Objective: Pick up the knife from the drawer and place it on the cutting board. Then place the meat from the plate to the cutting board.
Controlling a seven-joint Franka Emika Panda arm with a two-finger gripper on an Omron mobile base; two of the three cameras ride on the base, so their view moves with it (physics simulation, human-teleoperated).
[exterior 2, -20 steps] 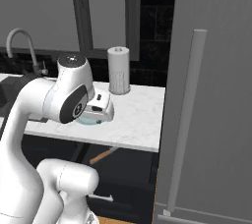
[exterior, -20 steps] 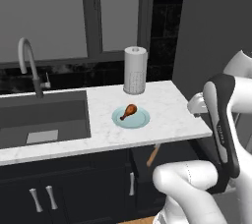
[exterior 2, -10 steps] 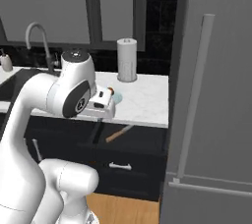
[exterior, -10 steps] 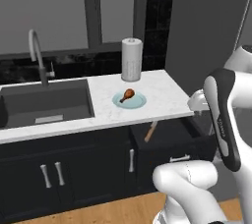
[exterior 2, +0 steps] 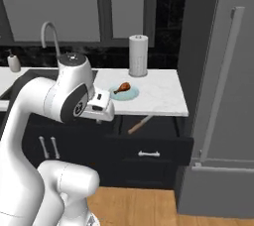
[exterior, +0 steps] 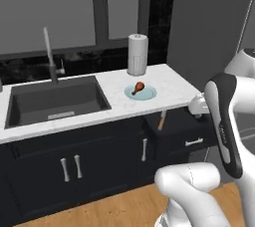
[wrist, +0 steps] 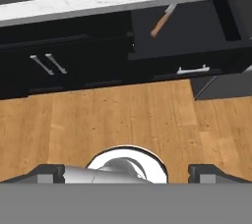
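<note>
White marble counter (exterior: 164,79) is carrying the plate (exterior: 147,93) near its front edge; knife (wrist: 161,20) is lying in the open drawer (wrist: 197,31), rigid and light, best gripped at its handle; gripper (wrist: 126,171) is standing apart.

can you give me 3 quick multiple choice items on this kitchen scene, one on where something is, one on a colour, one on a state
1. Where does the knife lie?
A. in the sink
B. in the drawer
C. on the plate

2. What colour is the plate?
A. red
B. black
C. pale teal-blue

3. What state is the drawer in?
A. pulled open
B. fully shut
C. taken out and on the floor

Answers: 1 B, its tan handle and silver blade rest in the dark drawer under the counter edge. 2 C, the round plate under the meat is pale teal-blue. 3 A, the drawer front stands out from the cabinet, showing its inside.
</note>
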